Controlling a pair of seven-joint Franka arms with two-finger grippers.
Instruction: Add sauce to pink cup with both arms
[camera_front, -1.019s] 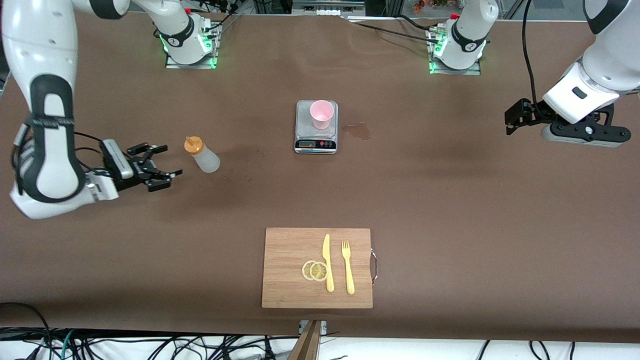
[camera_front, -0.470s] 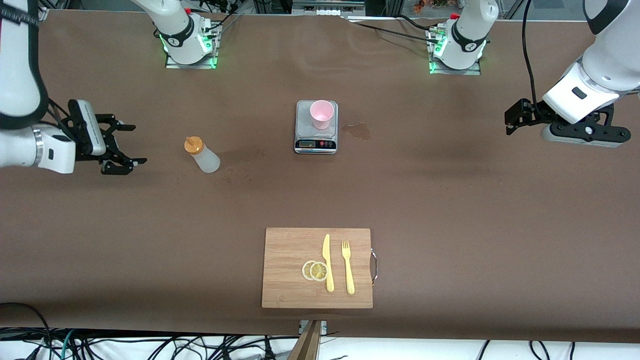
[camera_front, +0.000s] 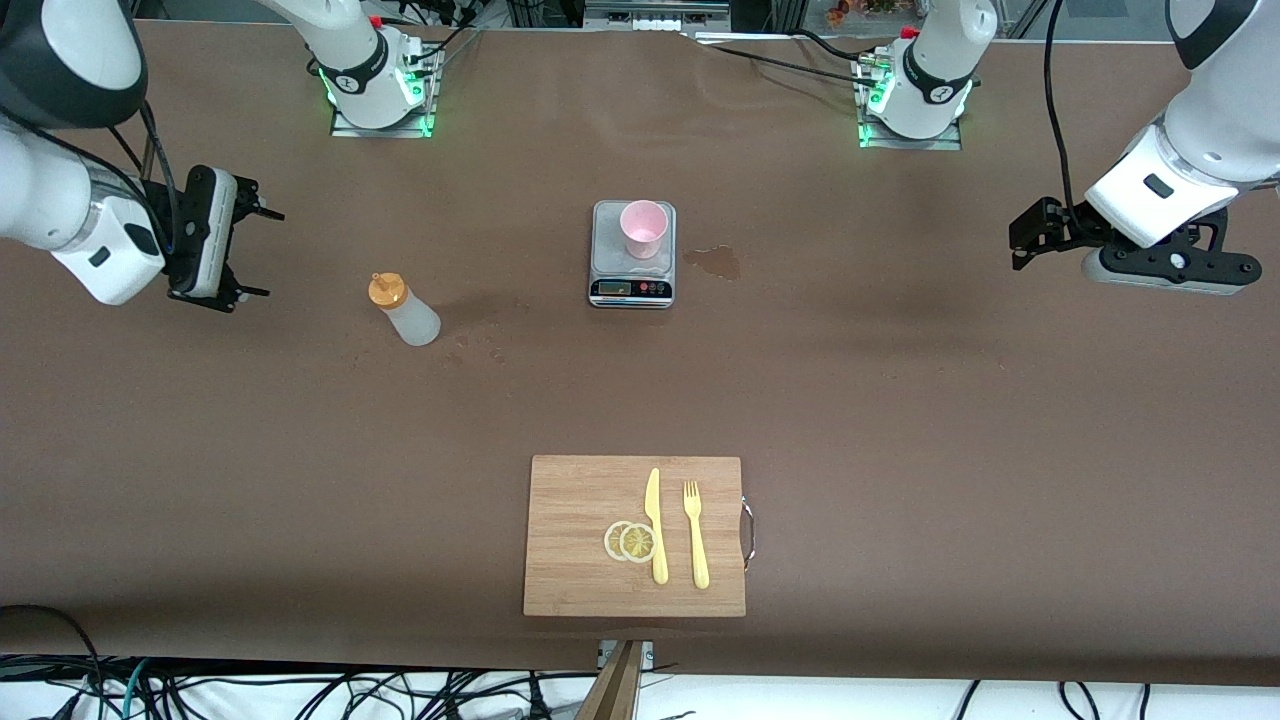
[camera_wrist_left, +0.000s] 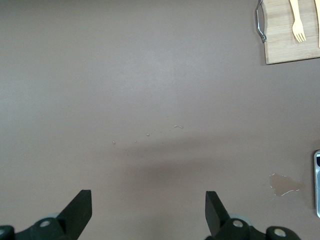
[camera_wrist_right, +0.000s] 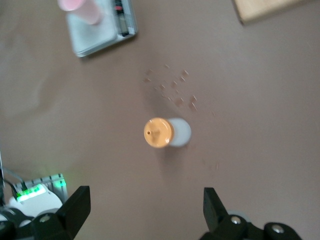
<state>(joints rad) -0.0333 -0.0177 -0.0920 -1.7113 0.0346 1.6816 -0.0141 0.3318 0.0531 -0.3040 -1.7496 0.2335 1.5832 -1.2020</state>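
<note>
The sauce bottle (camera_front: 404, 308), whitish with an orange cap, stands on the table toward the right arm's end; it also shows in the right wrist view (camera_wrist_right: 166, 132). The pink cup (camera_front: 643, 228) stands on a small grey scale (camera_front: 632, 283) in the table's middle, also in the right wrist view (camera_wrist_right: 80, 9). My right gripper (camera_front: 255, 252) is open and empty, up over the table beside the bottle, apart from it. My left gripper (camera_front: 1022, 240) is open and empty, over the table at the left arm's end, where that arm waits.
A wooden cutting board (camera_front: 580, 560) nearer the front camera holds a yellow knife (camera_front: 655, 525), a yellow fork (camera_front: 695, 532) and two lemon slices (camera_front: 630, 541). A wet stain (camera_front: 713, 262) lies beside the scale. Small spots mark the table near the bottle.
My right gripper has drawn away from the bottle toward the table's end and risen, turning as it went. The bottle, the cup and the left arm have not moved.
</note>
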